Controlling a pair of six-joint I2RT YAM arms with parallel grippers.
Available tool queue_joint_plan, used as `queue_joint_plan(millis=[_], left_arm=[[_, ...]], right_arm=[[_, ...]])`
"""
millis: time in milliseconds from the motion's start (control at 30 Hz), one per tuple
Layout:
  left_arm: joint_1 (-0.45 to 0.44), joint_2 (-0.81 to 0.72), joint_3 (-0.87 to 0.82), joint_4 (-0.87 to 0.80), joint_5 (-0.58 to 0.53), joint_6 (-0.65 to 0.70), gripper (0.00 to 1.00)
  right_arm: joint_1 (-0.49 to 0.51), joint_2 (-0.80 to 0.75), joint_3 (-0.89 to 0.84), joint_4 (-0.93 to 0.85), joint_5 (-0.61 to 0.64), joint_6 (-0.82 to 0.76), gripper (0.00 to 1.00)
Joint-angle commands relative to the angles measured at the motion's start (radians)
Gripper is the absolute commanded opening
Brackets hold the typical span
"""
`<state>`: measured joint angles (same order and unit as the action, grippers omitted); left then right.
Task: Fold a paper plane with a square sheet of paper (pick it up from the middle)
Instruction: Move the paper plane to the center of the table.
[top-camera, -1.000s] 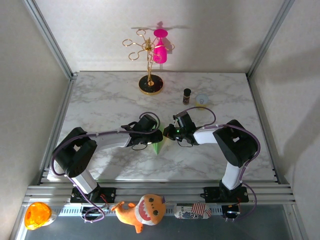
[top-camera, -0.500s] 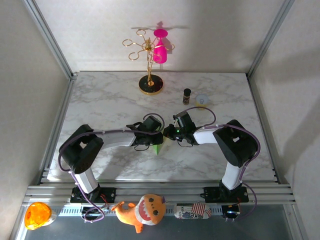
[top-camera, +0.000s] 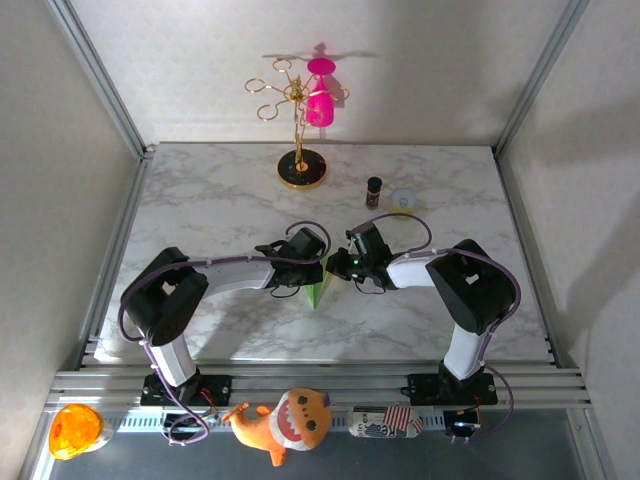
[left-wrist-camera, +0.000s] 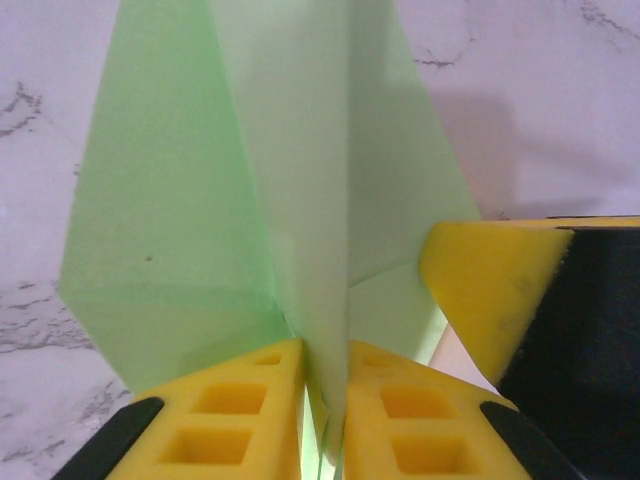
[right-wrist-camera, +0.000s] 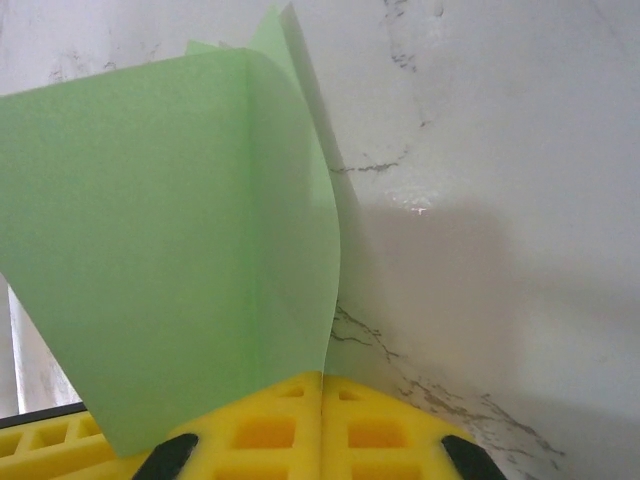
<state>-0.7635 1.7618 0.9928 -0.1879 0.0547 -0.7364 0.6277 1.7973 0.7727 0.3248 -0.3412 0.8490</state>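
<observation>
Not yet tight, left gripper (left-wrist-camera: 325, 365) closes on the paper plane (left-wrist-camera: 300, 180) at its centre ridge, right gripper (right-wrist-camera: 322, 390) closed on a flap, mid-table (top-camera: 200, 200). Uneven pulling could tear or unfold it.

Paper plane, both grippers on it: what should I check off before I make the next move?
1. Left gripper shut on the centre ridge of the paper plane: not yet, still closing.
2. Right gripper shut on the plane: ok, its pads meet with the paper's edge running into them.
3. Gap between the two grippers: cannot tell; a right gripper pad sits close beside the left one.
4. Paper untorn: ok where visible.
5. Plane lifted off the table: cannot tell.
6. Dark bottle and cup out of the way: ok, both at the far side.
</observation>
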Motion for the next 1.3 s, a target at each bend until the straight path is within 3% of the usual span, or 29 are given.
queue_joint_plan(millis=[0, 367, 867, 1267], left_arm=[[-0.007, 0.030, 0.027, -0.053, -0.030, -0.006, 0.16], [-0.016, 0.055, 0.064, -0.108, -0.053, 0.017, 0.23], [-0.019, -0.009, 0.029, -0.077, 0.025, 0.036, 0.35], [-0.030, 0.060, 0.069, -0.148, -0.044, 0.036, 0.30]], right_arm=[[-0.006, -0.001, 0.024, -0.020, 0.001, -0.020, 0.05], [-0.006, -0.002, 0.023, -0.018, 0.003, -0.019, 0.05], [-0.006, 0.000, 0.023, -0.022, 0.005, -0.019, 0.05], [-0.006, -0.003, 0.025, -0.023, 0.007, -0.019, 0.05]])
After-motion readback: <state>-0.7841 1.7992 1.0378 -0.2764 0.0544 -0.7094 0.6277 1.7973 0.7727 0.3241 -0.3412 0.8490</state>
